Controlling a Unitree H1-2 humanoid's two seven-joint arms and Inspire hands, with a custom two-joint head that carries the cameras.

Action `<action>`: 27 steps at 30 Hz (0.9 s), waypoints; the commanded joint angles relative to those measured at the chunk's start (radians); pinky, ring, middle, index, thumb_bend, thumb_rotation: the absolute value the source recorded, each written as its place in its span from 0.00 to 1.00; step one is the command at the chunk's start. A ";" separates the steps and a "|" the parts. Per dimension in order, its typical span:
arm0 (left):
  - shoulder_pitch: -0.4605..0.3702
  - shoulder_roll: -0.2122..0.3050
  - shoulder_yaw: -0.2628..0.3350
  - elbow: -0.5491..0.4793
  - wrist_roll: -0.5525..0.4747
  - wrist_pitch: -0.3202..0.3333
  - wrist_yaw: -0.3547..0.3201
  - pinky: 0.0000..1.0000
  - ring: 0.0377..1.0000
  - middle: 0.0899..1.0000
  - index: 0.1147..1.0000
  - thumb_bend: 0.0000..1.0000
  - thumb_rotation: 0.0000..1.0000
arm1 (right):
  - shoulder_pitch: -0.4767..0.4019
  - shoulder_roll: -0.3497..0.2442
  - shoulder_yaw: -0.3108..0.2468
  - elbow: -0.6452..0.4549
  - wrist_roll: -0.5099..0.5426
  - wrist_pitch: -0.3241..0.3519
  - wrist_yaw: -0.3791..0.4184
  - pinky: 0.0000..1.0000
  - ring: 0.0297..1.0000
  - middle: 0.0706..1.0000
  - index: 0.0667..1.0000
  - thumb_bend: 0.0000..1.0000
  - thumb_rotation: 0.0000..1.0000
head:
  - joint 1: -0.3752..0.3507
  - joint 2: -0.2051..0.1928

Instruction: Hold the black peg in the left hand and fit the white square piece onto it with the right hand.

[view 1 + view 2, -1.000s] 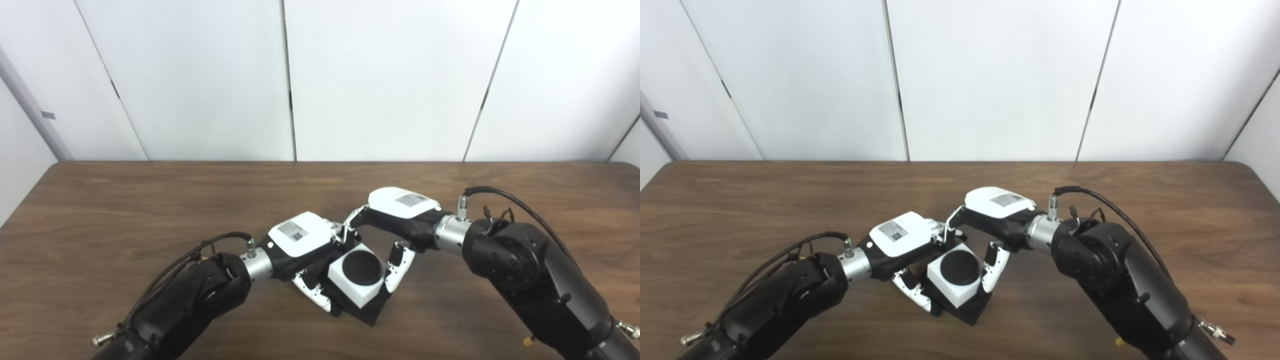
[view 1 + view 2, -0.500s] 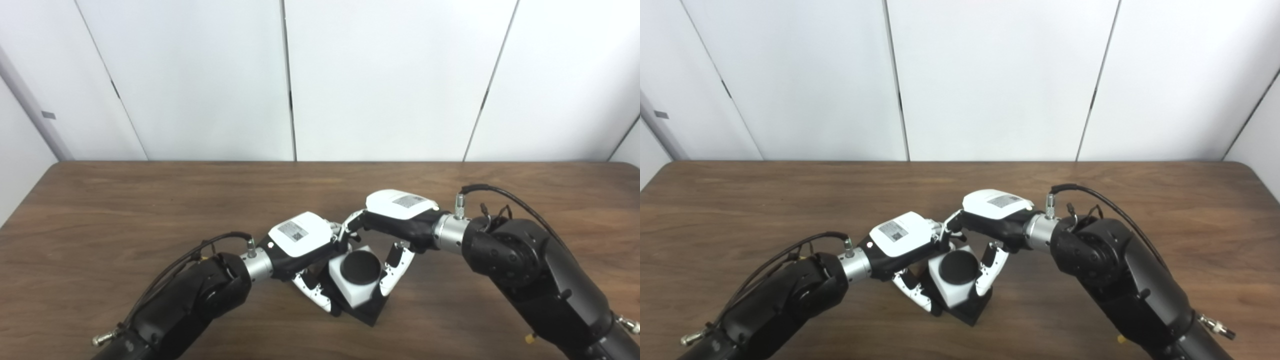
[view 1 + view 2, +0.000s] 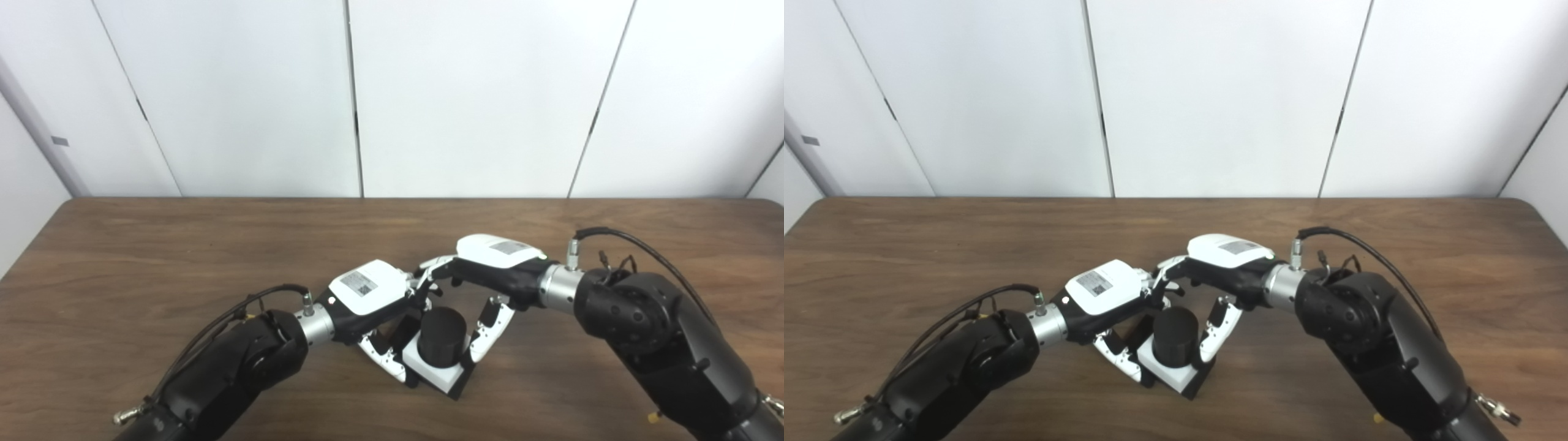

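Near the front middle of the wooden table (image 3: 184,245), the black peg (image 3: 442,334) stands upright, a short round cylinder rising from a dark square base of which only a corner (image 3: 460,387) shows under the white piece. The white square piece (image 3: 432,370) sits low around the peg, its hole threaded over the cylinder, so the peg's upper part stands clear above the white top face and the piece lies down against the base. The left hand (image 3: 373,306) comes in from the left of the peg and is clamped on the assembly at its left side; its fingers (image 3: 383,361) curl down beside the white piece and the base, touching them, though exactly which part they press on is partly hidden by the hand's own white back cover. The right hand (image 3: 490,275) reaches in from the right of the peg, its palm held above and behind it; its thumb (image 3: 484,337) slants down to the right side of the white piece and its other fingers (image 3: 432,269) stretch past the back of the peg, close to the left hand's knuckles. Whether the right hand grips the white piece or only rests against it cannot be told.
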 commanded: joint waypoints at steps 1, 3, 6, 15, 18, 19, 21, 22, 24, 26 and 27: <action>0.045 0.002 -0.043 0.028 0.065 0.007 -0.081 0.82 0.86 0.87 0.43 0.52 0.08 | -0.027 -0.020 -0.041 -0.044 0.012 0.009 -0.032 0.72 0.84 0.87 0.75 0.81 0.15 | -0.001 0.000; 0.044 0.003 -0.044 0.029 0.067 0.005 -0.081 0.82 0.86 0.87 0.43 0.52 0.08 | -0.019 -0.022 -0.070 -0.043 0.023 0.005 -0.050 0.71 0.83 0.86 0.74 0.79 0.13 | -0.003 -0.001; 0.046 0.004 -0.041 0.031 0.064 0.001 -0.075 0.82 0.86 0.86 0.43 0.52 0.08 | 0.004 -0.028 -0.122 -0.027 0.047 -0.005 -0.096 0.68 0.81 0.83 0.72 0.77 0.10 | -0.004 -0.002; 0.051 0.015 -0.035 0.012 0.069 0.014 -0.096 0.82 0.86 0.87 0.43 0.52 0.08 | 0.090 -0.018 -0.215 0.010 0.101 -0.023 -0.223 0.65 0.78 0.81 0.70 0.72 0.06 | -0.009 0.000; 0.055 0.018 -0.029 0.005 0.065 0.023 -0.105 0.82 0.86 0.86 0.43 0.52 0.08 | 0.127 0.001 -0.252 0.020 0.119 -0.031 -0.290 0.68 0.79 0.80 0.69 0.72 0.06 | -0.009 0.000; 0.056 0.019 -0.028 0.004 0.065 0.023 -0.102 0.81 0.86 0.86 0.43 0.52 0.08 | 0.137 0.009 -0.262 0.022 0.121 -0.035 -0.312 0.69 0.79 0.80 0.68 0.71 0.06 | -0.009 0.001; 0.056 0.020 -0.026 0.005 0.065 0.021 -0.098 0.81 0.86 0.85 0.43 0.52 0.08 | 0.155 0.025 -0.277 0.027 0.125 -0.046 -0.355 0.70 0.79 0.79 0.68 0.71 0.06 | -0.011 0.000; 0.057 0.021 -0.024 0.007 0.065 0.020 -0.095 0.80 0.85 0.85 0.43 0.52 0.08 | 0.167 0.038 -0.289 0.030 0.128 -0.052 -0.385 0.70 0.79 0.79 0.68 0.69 0.06 | -0.011 0.001; 0.056 0.021 -0.022 0.009 0.066 0.020 -0.091 0.80 0.85 0.85 0.43 0.52 0.08 | 0.186 0.065 -0.309 0.038 0.139 -0.062 -0.439 0.70 0.79 0.78 0.68 0.68 0.05 | -0.016 0.000; 0.055 0.021 -0.020 0.009 0.069 0.027 -0.095 0.80 0.85 0.84 0.43 0.52 0.08 | 0.201 0.094 -0.330 0.049 0.156 -0.070 -0.487 0.65 0.77 0.78 0.67 0.67 0.02 | -0.020 0.000; 0.055 0.020 -0.019 0.007 0.065 0.035 -0.106 0.80 0.85 0.84 0.43 0.52 0.08 | 0.208 0.106 -0.339 0.055 0.163 -0.079 -0.509 0.64 0.77 0.78 0.67 0.66 0.01 | -0.020 0.000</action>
